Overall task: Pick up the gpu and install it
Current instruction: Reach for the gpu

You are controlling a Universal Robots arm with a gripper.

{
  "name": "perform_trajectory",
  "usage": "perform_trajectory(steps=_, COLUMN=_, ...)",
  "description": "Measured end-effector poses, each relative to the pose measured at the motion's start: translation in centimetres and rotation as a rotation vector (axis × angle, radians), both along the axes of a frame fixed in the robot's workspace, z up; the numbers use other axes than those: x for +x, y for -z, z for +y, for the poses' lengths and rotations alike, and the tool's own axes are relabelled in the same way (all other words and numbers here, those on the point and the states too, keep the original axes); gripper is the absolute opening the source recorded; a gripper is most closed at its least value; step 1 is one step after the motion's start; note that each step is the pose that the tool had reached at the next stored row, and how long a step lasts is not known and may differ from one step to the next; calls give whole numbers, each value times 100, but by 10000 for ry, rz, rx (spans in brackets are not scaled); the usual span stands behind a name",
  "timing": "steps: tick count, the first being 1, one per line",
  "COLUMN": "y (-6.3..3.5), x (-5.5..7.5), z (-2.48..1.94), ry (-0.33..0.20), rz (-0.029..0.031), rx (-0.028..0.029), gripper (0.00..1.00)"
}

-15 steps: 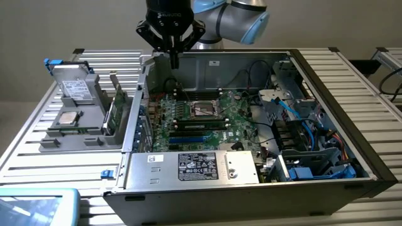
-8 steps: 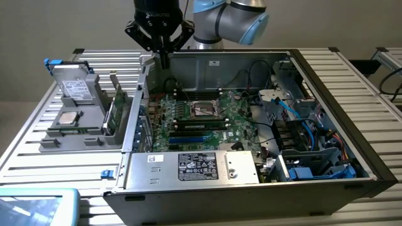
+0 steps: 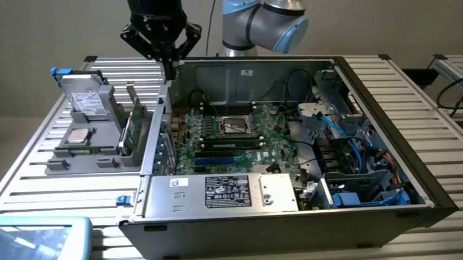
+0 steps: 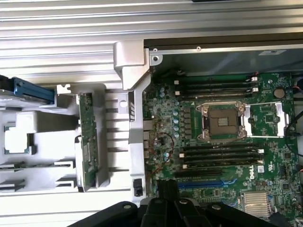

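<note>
Nothing is being carried yet: the gpu (image 3: pixel 136 127) is sitting upright in its grey holder (image 3: pixel 94 157), the gripper (image 3: pixel 171 73) being held above, fingers pressed together, empty.

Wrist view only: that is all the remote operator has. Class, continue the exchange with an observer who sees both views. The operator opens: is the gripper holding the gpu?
Observer: No. The gripper is shut and empty, hanging by the case's far corner on the tray side.
Operator: How does the gpu stand?
Observer: The gpu stands on edge in the tray, lower than the gripper.
Operator: What is past my frame?
Observer: A labelled power supply fills the case's near end.
</note>
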State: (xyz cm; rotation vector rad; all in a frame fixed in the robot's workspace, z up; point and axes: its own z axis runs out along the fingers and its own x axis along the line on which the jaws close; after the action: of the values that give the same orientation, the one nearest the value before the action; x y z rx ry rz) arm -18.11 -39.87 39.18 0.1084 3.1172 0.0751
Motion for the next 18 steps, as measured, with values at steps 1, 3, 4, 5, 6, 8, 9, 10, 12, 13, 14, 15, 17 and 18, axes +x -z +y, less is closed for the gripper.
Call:
perform_trajectory(steps=1, y=4, x=-47, z=0, ry=1, rz=-7, rx=1, gripper=12)
perform_trajectory(steps=3, y=15, x=-137, z=0, ry=0, rz=-22, rx=0, gripper=12)
perform_trajectory(steps=4, y=21, x=-181, z=0, ry=0, rz=-29, rx=0, gripper=12)
perform_trajectory(steps=5, y=30, x=-226, z=0, ry=1, rz=-34, rx=-1, gripper=12)
perform_trajectory(steps=6, y=39, x=-271, z=0, ry=1, rz=-41, rx=-1, gripper=12)
perform_trajectory(steps=8, y=63, x=-365, z=0, ry=0, rz=-54, rx=-1, gripper=12)
perform_trajectory(steps=9, y=75, x=-410, z=0, ry=1, rz=-61, rx=0, gripper=12)
perform_trajectory(steps=10, y=86, x=-455, z=0, ry=1, rz=-66, rx=-1, gripper=12)
perform_trajectory(steps=12, y=102, x=-546, z=0, ry=0, rz=-78, rx=-1, gripper=12)
perform_trajectory(steps=13, y=108, x=-591, z=0, ry=0, rz=-85, rx=-1, gripper=12)
perform_trajectory(steps=14, y=116, x=-636, z=0, ry=1, rz=-96, rx=0, gripper=12)
perform_trajectory(steps=15, y=126, x=-681, z=0, ry=0, rz=-109, rx=0, gripper=12)
perform_trajectory(steps=17, y=148, x=-772, z=0, ry=0, rz=-139, rx=-1, gripper=12)
perform_trajectory(steps=18, y=160, x=-815, z=0, ry=1, rz=-156, rx=-1, gripper=12)
